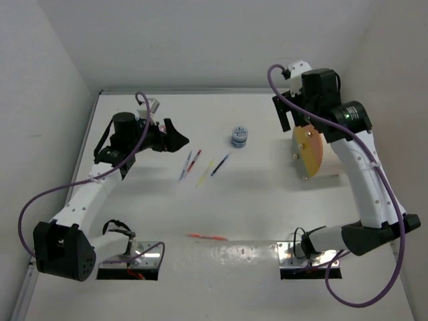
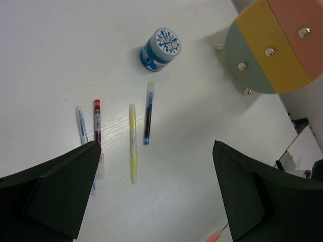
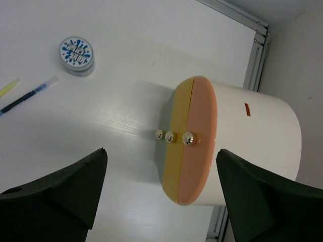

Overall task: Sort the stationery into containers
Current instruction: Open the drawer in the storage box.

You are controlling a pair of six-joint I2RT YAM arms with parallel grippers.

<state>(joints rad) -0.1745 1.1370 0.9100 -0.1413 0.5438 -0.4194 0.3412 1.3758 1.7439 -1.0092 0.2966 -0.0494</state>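
Left wrist view, contents:
- Left gripper (image 2: pixel 156 169): jaws wide apart, black fingers (image 2: pixel 55 196) at 8 and 4 o'clock.
- Blue-and-white cylinder (image 2: pixel 160 49): upright on the white table (image 2: pixel 60 45), 12 o'clock.
- Pens, roughly parallel around centre, from the 9 o'clock side: pale blue pen (image 2: pixel 81 125), red pen (image 2: pixel 97 126), yellow pen (image 2: pixel 132 143), dark blue pen (image 2: pixel 148 113).
- Container (image 2: pixel 275 48): knobbed, multicoloured round front, 2 o'clock.
- Orange-red pen (image 2: pixel 214 236): tip only, 5 o'clock edge.

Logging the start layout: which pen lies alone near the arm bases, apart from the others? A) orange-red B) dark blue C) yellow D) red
A: the orange-red pen lies alone at the near edge; the yellow pen, dark blue pen and red pen lie grouped mid-table.
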